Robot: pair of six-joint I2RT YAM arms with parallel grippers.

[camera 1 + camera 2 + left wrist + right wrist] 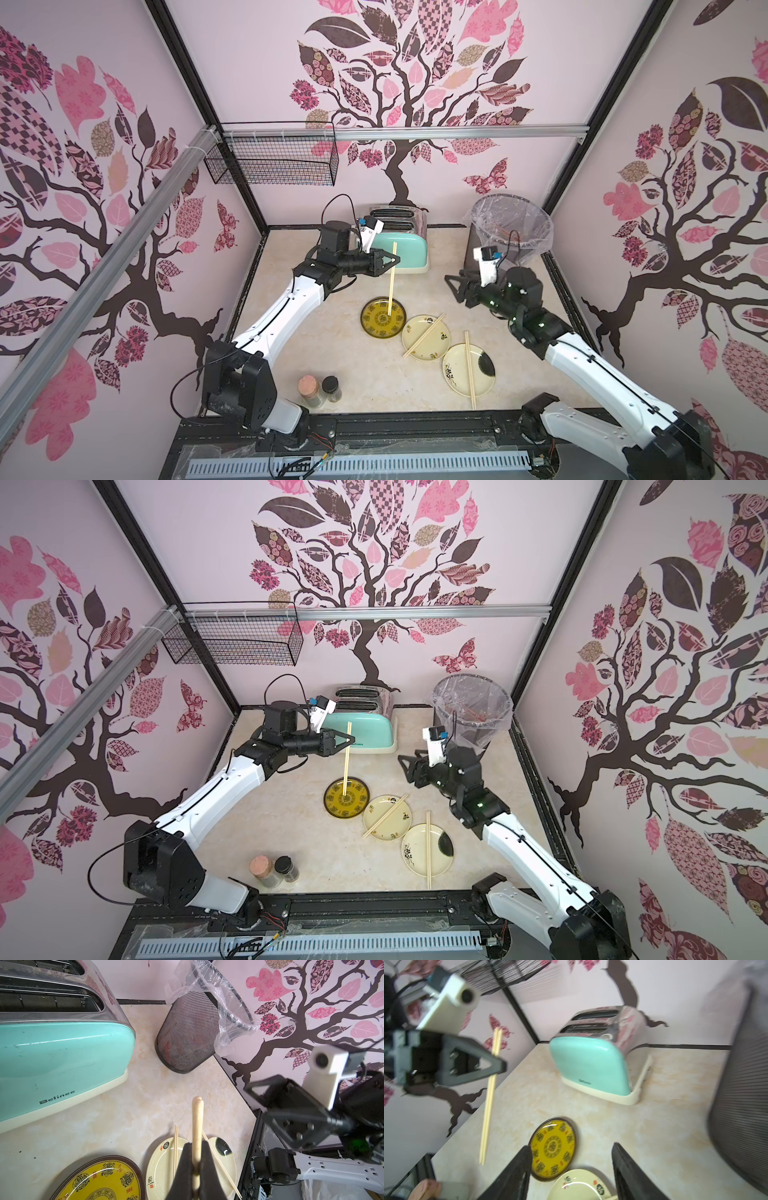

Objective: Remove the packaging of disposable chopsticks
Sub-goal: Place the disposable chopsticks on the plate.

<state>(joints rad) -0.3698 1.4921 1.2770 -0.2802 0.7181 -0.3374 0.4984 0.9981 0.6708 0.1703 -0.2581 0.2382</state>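
Wooden and bare, the chopsticks (391, 286) hang clamped in your left gripper (397, 261) above the yellow plate (363, 322). Two more pairs (424, 336) lie unwrapped on the cream plates (417, 328). Your right gripper (571, 1145) gapes empty. No packaging shows, so only the set-down seems left

The left arm (286, 307) reaches toward the far side, its left gripper (395, 259) level and pointing right, jaws clamped on a chopstick pair (390, 286). The right arm (582, 357) stretches leftward, and its right gripper (452, 287) has its jaws parted, holding nothing.
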